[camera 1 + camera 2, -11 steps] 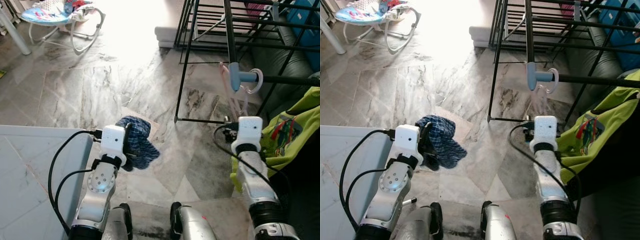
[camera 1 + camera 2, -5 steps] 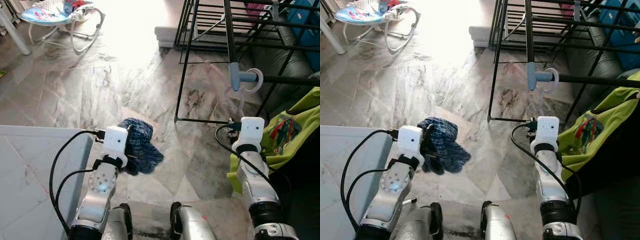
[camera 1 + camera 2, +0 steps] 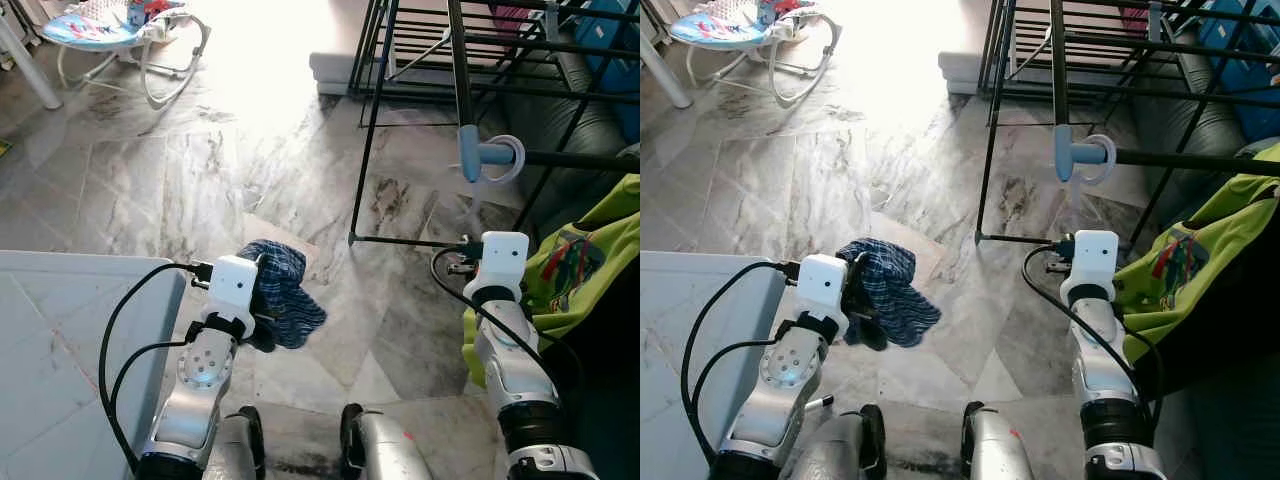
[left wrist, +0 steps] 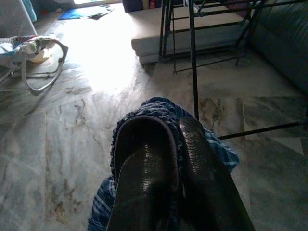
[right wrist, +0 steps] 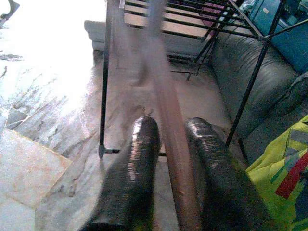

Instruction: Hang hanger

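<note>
Swinging since a second ago, the pale pink hanger [image 5: 169,144] is blurring, seemingly pinched between the right claw [image 5: 169,163] fingers below the drying rack [image 3: 372,120]. Left claw [image 4: 175,159] is clamping blue checked cloth [image 3: 285,300].

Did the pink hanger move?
Yes. The pink hanger swung at the drying rack; it still hangs below the rack's blue joint.
</note>
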`<state>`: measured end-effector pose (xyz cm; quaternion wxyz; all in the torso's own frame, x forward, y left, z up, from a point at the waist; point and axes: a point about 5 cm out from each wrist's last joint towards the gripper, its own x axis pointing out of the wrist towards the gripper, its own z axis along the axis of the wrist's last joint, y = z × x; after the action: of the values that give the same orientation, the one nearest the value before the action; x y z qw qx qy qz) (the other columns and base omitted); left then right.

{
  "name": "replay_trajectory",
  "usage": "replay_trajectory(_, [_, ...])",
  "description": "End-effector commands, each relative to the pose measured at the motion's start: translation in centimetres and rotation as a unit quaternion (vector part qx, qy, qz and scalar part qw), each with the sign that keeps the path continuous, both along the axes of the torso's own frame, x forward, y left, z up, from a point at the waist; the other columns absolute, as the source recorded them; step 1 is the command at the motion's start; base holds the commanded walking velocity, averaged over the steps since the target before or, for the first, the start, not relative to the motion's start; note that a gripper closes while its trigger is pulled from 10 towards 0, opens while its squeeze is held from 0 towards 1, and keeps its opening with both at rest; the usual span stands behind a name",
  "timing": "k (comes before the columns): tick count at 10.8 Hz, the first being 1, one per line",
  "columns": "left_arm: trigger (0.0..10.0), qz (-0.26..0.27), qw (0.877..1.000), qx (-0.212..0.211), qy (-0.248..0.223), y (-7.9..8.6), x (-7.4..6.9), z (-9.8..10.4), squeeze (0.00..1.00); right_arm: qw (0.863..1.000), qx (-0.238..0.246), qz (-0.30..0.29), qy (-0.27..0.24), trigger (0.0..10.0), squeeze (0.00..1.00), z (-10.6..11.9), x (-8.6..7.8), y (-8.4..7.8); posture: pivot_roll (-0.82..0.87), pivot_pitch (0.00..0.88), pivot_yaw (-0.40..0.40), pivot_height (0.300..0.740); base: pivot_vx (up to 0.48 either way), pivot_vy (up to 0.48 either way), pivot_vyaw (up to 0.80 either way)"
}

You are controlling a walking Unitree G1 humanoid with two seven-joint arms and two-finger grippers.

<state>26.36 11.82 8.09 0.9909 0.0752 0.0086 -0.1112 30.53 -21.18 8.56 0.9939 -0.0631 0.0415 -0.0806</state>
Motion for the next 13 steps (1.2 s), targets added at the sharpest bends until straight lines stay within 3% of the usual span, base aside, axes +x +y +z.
replay_trajectory(1, [10.0, -0.008, 1.0, 0.005, 0.012, -0.13, -0.34, -0.49, 0.0, 1.0, 0.001, -0.008, -0.006, 0.2, 0.0, 0.26, -0.17, -0.2, 0.02, 0.211, -0.027, 0.74, 0.0, 0.0, 0.0])
replay_trajectory(8, [10.0, -0.012, 1.0, 0.003, 0.012, -0.35, -0.35, -0.49, 0.0, 0.999, -0.01, -0.02, -0.023, 0.0, 0.0, 0.73, -0.42, -0.36, 0.01, 0.211, -0.029, 0.74, 0.0, 0.0, 0.0])
replay_trajectory(9, [10.0, -0.012, 1.0, 0.003, 0.013, -0.37, -0.35, -0.5, 0.0, 0.999, -0.019, -0.022, -0.024, 2.2, 0.0, 0.81, -0.46, -0.45, 0.01, 0.212, -0.03, 0.74, 0.0, 0.0, 0.0])
replay_trajectory(10, [10.0, -0.011, 1.0, 0.003, 0.013, -0.39, -0.36, -0.52, 0.0, 0.999, -0.02, -0.022, -0.019, 10.0, 0.0, 0.7, -0.48, -0.49, 0.01, 0.213, -0.03, 0.74, 0.0, 0.0, 0.0])
replay_trajectory(11, [10.0, -0.011, 1.0, 0.004, 0.014, -0.41, -0.37, -0.54, 0.0, 0.999, -0.017, -0.022, -0.017, 10.0, 0.56, 0.61, -0.55, -0.56, 0.01, 0.213, -0.031, 0.74, 0.0, 0.0, 0.0])
replay_trajectory(12, [10.0, -0.011, 1.0, 0.004, 0.014, -0.4, -0.38, -0.57, 0.0, 0.999, -0.016, -0.023, -0.016, 10.0, 1.0, 0.56, -0.62, -0.61, 0.01, 0.213, -0.031, 0.74, 0.0, 0.0, 0.0])
replay_trajectory(13, [10.0, -0.011, 1.0, 0.004, 0.015, -0.39, -0.4, -0.6, 0.0, 0.999, -0.016, -0.023, -0.016, 10.0, 1.0, 0.56, -0.64, -0.61, 0.01, 0.213, -0.031, 0.74, 0.0, 0.0, 0.0])
